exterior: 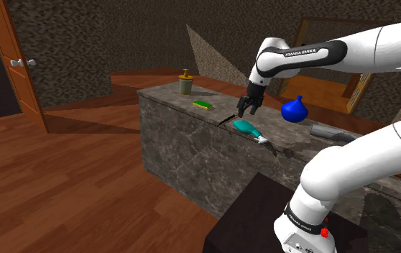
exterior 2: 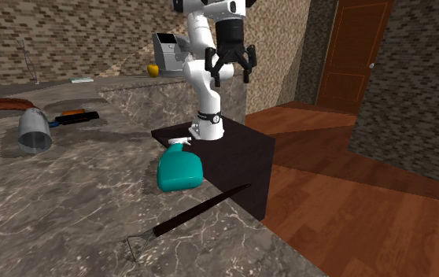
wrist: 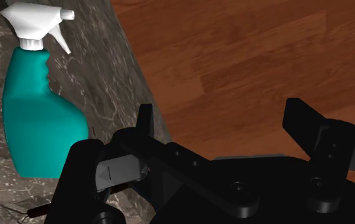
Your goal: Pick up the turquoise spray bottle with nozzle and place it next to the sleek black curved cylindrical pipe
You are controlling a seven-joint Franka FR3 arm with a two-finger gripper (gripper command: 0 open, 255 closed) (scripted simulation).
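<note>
The turquoise spray bottle (exterior: 247,129) with a white nozzle lies on its side near the marble counter's front edge (exterior: 192,122). My gripper (exterior: 247,108) hangs open well above counter height, off to the bottle's side and over the floor, holding nothing. In the second exterior view the bottle (exterior 2: 180,170) lies below the gripper (exterior 2: 231,69), nozzle toward the stand. In the wrist view the bottle (wrist: 36,121) lies outside the fingers (wrist: 146,124), beside the gripper (wrist: 224,127). A thin black rod (exterior 2: 198,208) lies along the edge next to the bottle. A grey hollow cylinder (exterior 2: 35,131) lies farther back on the counter.
A blue rounded object (exterior: 293,110) stands behind the bottle. A green flat item (exterior: 203,104) and an olive jar (exterior: 185,84) sit toward the shoulder view's left. The counter drops to a wooden floor (exterior: 84,187). The dark stand (exterior 2: 241,149) abuts the counter.
</note>
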